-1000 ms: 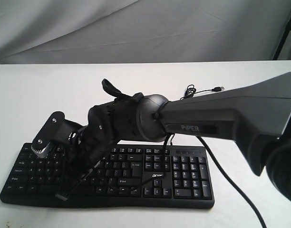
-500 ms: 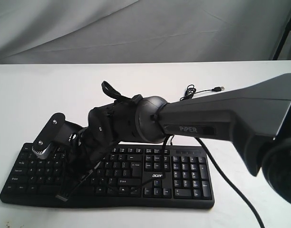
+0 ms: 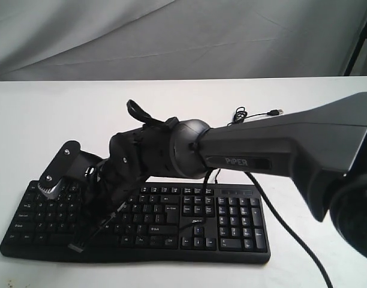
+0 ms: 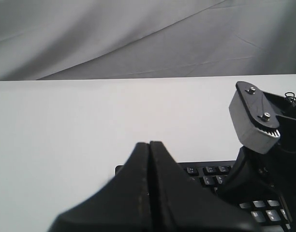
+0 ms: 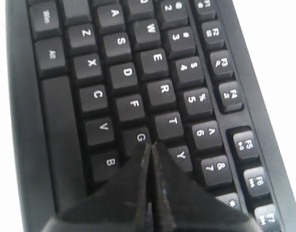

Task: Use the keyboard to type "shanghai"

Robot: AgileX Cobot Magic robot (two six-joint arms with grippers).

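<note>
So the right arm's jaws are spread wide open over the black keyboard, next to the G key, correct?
Not quite. The jaws are shut, pressed together into a single tip, not spread open. The right wrist view shows this, with the tip over the keyboard beside the G key. The rest stands.

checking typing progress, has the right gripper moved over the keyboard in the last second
No. In the exterior view the right gripper is still at the same place over the keyboard, which itself has stayed put.
</note>
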